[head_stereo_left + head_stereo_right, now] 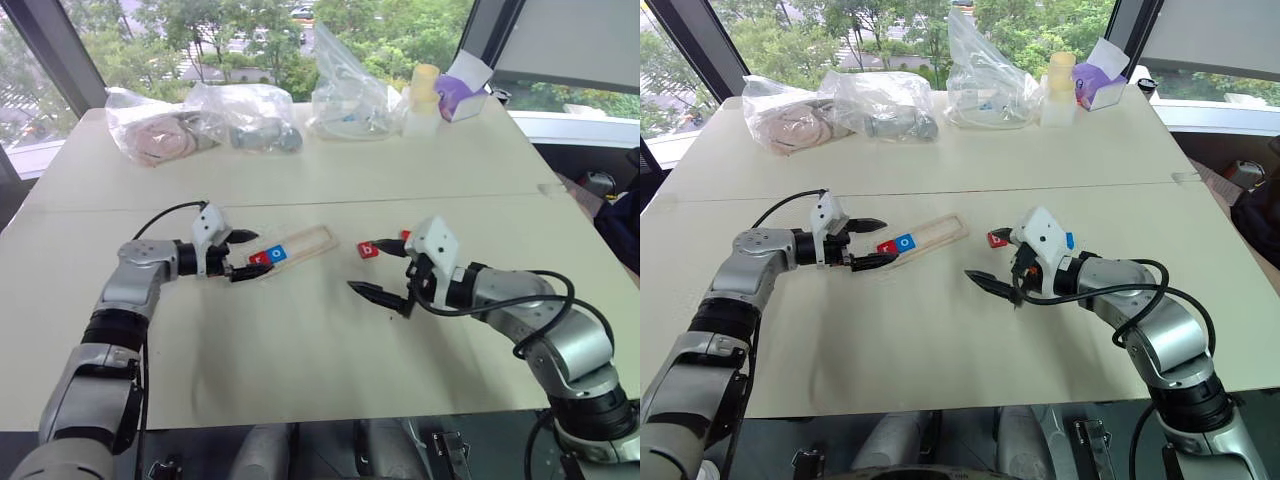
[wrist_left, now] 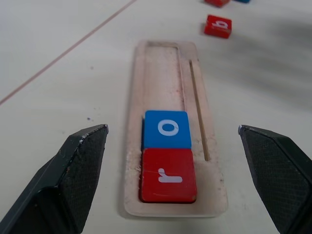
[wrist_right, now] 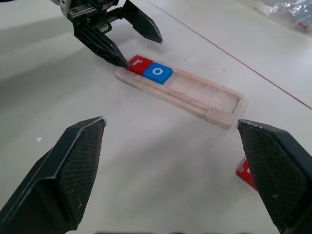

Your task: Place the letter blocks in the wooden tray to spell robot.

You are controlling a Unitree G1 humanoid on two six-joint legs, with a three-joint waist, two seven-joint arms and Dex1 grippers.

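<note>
The wooden tray [image 1: 308,241] lies on the table between my arms. At its left end sit a red "r" block [image 2: 168,175] and, beside it, a blue "o" block [image 2: 166,129]; the other part of the groove is bare. My left gripper [image 1: 246,254] is open, its fingers astride the tray's "r" end, with one fingertip [image 3: 122,61] close to that tile. A red "b" block [image 1: 368,250] lies loose just right of the tray, with another red block [image 1: 404,236] behind it. My right gripper [image 1: 372,268] hovers open and holds nothing, near the "b" block.
Several clear plastic bags [image 1: 250,115] with items, a yellow-capped bottle [image 1: 424,95] and a purple-and-white box [image 1: 462,88] stand along the table's far edge. A seam [image 1: 300,205] crosses the tabletop behind the tray.
</note>
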